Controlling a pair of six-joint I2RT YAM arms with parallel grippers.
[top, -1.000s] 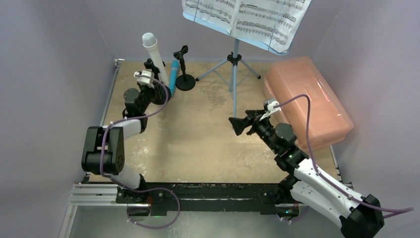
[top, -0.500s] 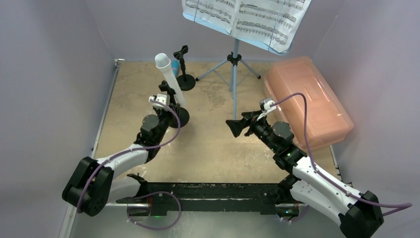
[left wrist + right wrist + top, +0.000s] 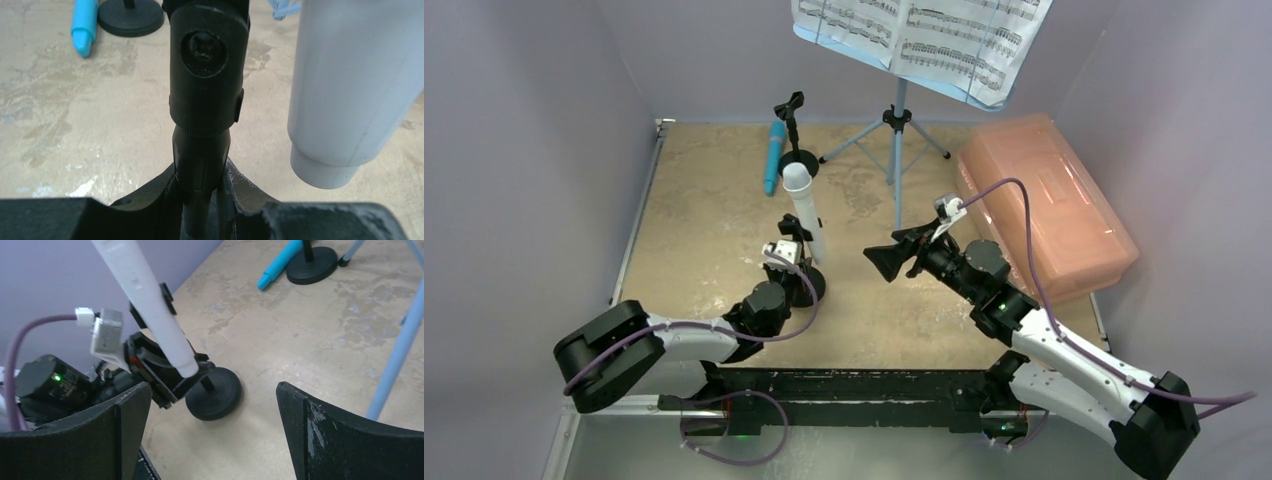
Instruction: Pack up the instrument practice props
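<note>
With the left tool clamped on the stem of the black holder, which carries the white microphone over the front middle of the worktop, the right tool stands wide apart alongside, so the next move likely requires gripping the microphone barrel for removal.

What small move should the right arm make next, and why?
Probably ease the right claw forward until its fingers sit on either side of the white microphone. The left claw is shut on the stem of the black mic holder, with the microphone seated tilted in it. The right claw is wide open and faces the microphone, but stops short of it.
</note>
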